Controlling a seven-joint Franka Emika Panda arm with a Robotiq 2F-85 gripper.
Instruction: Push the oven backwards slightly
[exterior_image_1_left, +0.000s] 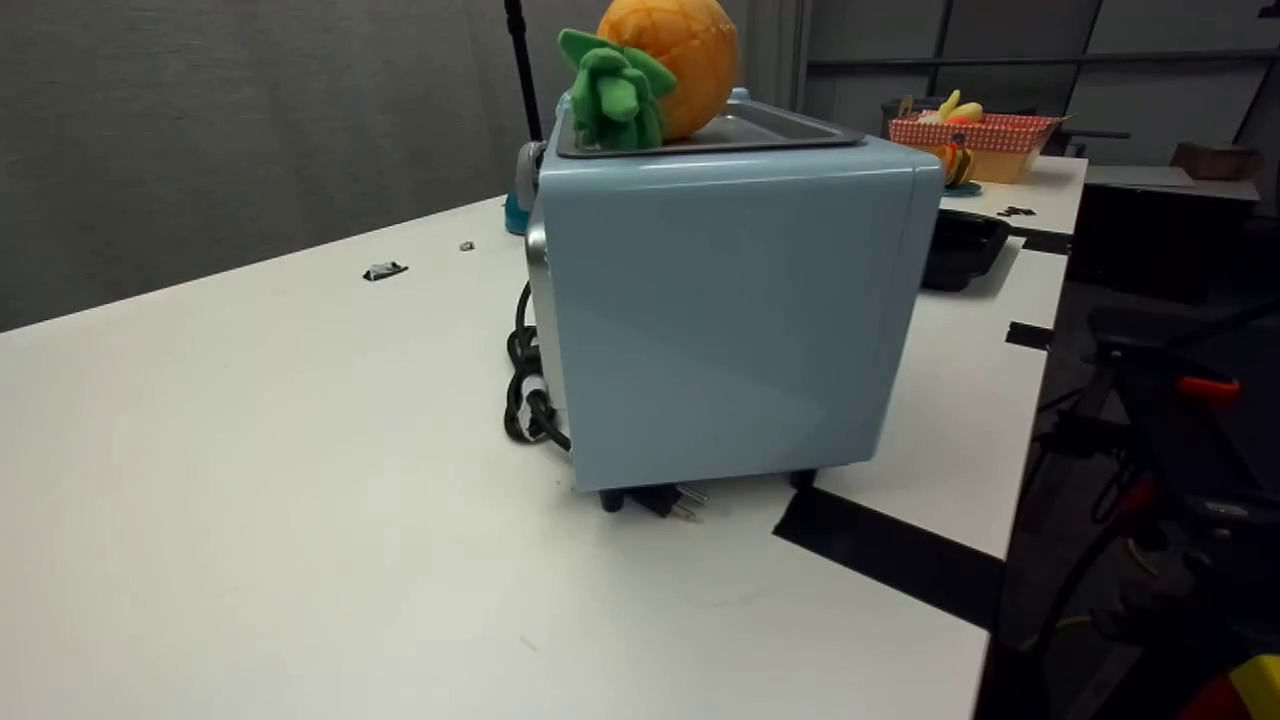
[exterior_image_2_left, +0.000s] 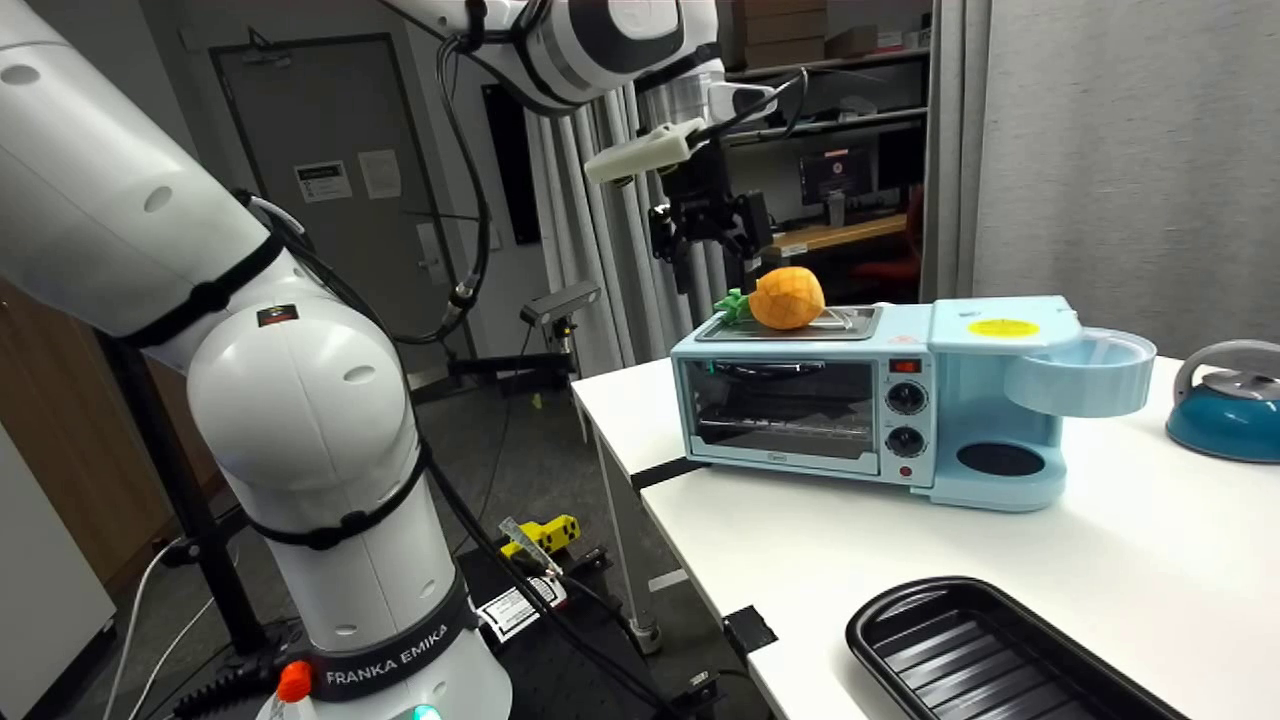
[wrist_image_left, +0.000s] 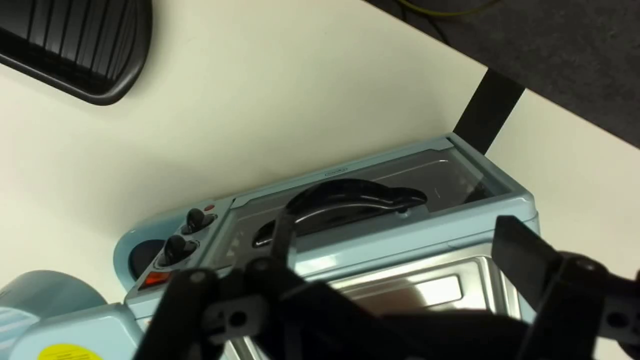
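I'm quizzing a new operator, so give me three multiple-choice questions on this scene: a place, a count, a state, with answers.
1. Where is the toy pineapple?
A. In the pan
B. On the tray atop the oven
C. Under the oven

2. How many round dials are on the oven's front?
A. Two
B. Four
C. Six

3. How does the gripper stand?
A. Shut
B. Gripping the pan
C. Open

1: B, both exterior views show it lying on that tray.
2: A, an exterior view shows one above the other.
3: C, in the wrist view its fingers stand wide apart.
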